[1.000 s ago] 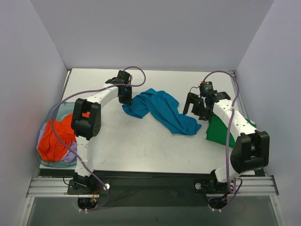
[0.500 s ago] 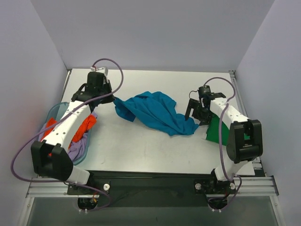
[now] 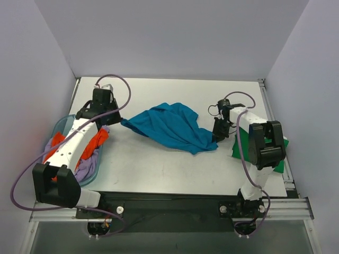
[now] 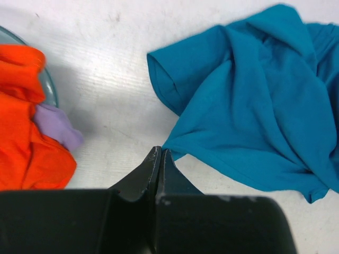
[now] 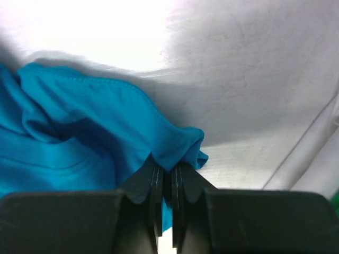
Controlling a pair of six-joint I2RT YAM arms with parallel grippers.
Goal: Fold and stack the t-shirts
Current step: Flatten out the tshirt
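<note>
Since 0.5 s ago the shirt (image 3: 169,127) has stayed about as wide on the tabletop (image 3: 159,169). Its hem is pinched by the closed left hand (image 4: 159,159) and right hand (image 5: 167,169); the cloth looks light and limp, best gripped at corners.

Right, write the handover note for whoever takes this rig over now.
The left gripper is shut on the left corner of the teal t-shirt. The right gripper is shut on its right edge. The shirt lies rumpled mid-table between the arms.
The green t-shirt lies flat at the right, apparently folded.
The orange t-shirt and purple t-shirt wait in the basket on the left.
Left: spread, fold and stack the teal one, then the basket's two.
</note>
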